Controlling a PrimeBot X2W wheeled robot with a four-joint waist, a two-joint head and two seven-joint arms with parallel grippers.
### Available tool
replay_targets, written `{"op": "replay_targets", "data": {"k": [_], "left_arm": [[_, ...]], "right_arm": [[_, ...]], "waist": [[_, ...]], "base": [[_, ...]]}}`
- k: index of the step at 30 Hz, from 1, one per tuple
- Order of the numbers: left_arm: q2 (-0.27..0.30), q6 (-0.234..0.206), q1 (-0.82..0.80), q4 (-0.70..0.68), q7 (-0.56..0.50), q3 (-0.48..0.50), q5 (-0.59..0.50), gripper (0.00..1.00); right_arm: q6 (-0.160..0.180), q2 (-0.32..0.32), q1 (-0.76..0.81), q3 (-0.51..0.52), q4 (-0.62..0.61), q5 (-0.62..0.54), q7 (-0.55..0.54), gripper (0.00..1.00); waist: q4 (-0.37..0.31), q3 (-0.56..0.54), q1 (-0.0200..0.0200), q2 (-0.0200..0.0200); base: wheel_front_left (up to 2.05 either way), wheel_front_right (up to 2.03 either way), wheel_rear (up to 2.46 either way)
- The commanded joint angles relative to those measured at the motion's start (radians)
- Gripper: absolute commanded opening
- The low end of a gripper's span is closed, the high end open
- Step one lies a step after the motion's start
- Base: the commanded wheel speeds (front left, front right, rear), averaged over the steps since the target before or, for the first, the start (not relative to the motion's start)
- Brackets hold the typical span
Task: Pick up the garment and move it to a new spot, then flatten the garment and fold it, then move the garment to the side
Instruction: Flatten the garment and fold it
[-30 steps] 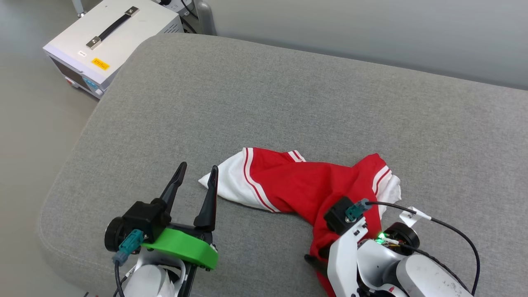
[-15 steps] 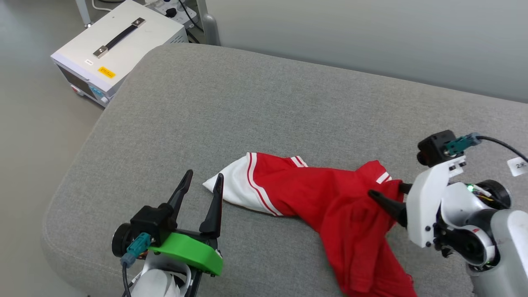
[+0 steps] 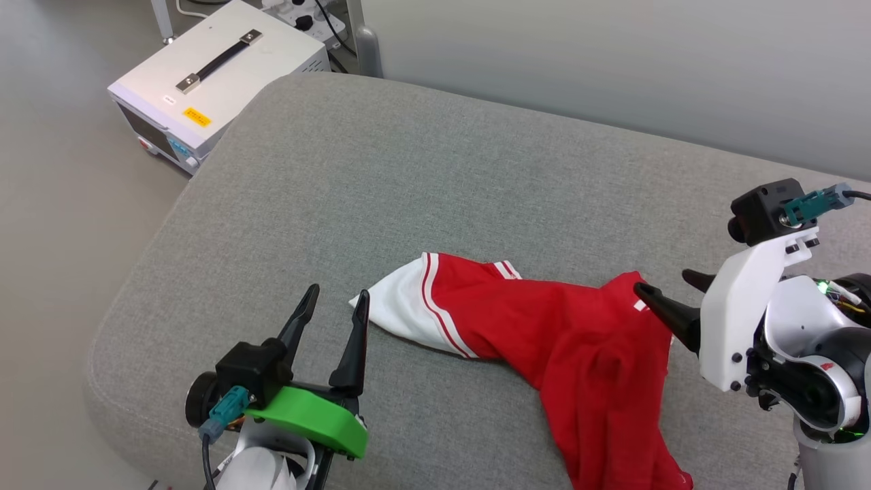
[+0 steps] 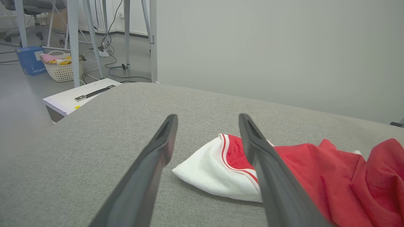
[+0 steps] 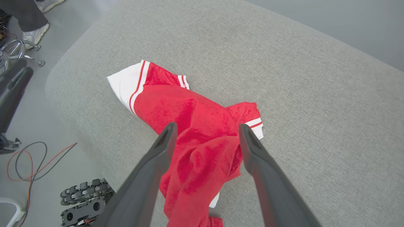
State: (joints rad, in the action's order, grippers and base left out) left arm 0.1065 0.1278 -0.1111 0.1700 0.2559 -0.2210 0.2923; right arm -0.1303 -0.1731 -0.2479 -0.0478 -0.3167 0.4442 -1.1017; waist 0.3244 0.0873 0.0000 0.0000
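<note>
**Head view.** The garment (image 3: 544,333) is lying crumpled on the near half of the grey padded surface (image 3: 442,170). It is running from a white sleeve (image 3: 401,306) with red-and-white striped trim at its left end to a bunched red body that is trailing toward the near right. The left pincer (image 3: 338,292) is hovering just left of the white sleeve, its two dark fingers standing apart and gripping nothing. The finger beside the sleeve is not touching its tip. The right pincer (image 3: 663,280) is pointing left at the garment's far right corner. Its fingers are likewise standing apart, and one fingertip is lying over the edge of the red cloth. A white box (image 3: 218,75) with a black handle is sitting on the floor beyond the far left corner of the surface.

**Left wrist view.** The spread fingers are framing the sleeve tip, and the red cloth is stretching away to the right. A basket (image 4: 63,67) is standing on the floor far behind.

**Right wrist view.** The spread fingers are looking down on the red folds, with no cloth caught between them. A second striped cuff (image 5: 254,124) is showing at the garment's right side. Loose cables (image 5: 31,164) and a person's shoe (image 5: 34,33) are resting on the floor beside the surface.
</note>
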Motion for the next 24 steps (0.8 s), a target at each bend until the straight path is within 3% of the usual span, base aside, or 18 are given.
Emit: {"op": "replay_targets", "data": {"k": [1,5,8,16,24], "left_arm": [[0.004,0.003,0.016,0.004,0.006,0.000,0.008,1.00],[0.002,0.003,0.021,0.005,0.006,-0.002,0.010,1.00],[0.001,0.003,0.016,-0.001,0.006,-0.005,0.012,1.00],[-0.004,0.003,-0.015,-0.011,0.006,-0.015,0.018,1.00],[-0.017,0.003,-0.036,-0.012,0.006,-0.016,0.022,1.00]], "right_arm": [[0.000,0.006,0.007,-0.002,-0.030,0.004,-0.017,1.00],[0.000,-0.007,0.004,0.004,-0.089,-0.019,-0.059,1.00],[0.000,-0.024,-0.018,0.017,-0.060,-0.054,-0.080,1.00],[0.000,-0.046,-0.131,0.047,0.210,-0.116,-0.097,1.00],[0.000,-0.064,-0.213,0.009,0.433,-0.148,-0.085,1.00]], "waist": [[-0.005,-0.011,0.0000,0.0000],[-0.013,-0.019,0.0000,0.0000],[-0.017,-0.007,0.0000,0.0000],[0.014,0.067,0.0000,0.0000],[0.062,0.127,0.0000,0.0000]], "base": [[0.00,0.00,0.00],[0.00,0.00,0.00],[0.00,0.00,0.00],[0.00,0.00,0.00],[0.00,0.00,0.00]]}}
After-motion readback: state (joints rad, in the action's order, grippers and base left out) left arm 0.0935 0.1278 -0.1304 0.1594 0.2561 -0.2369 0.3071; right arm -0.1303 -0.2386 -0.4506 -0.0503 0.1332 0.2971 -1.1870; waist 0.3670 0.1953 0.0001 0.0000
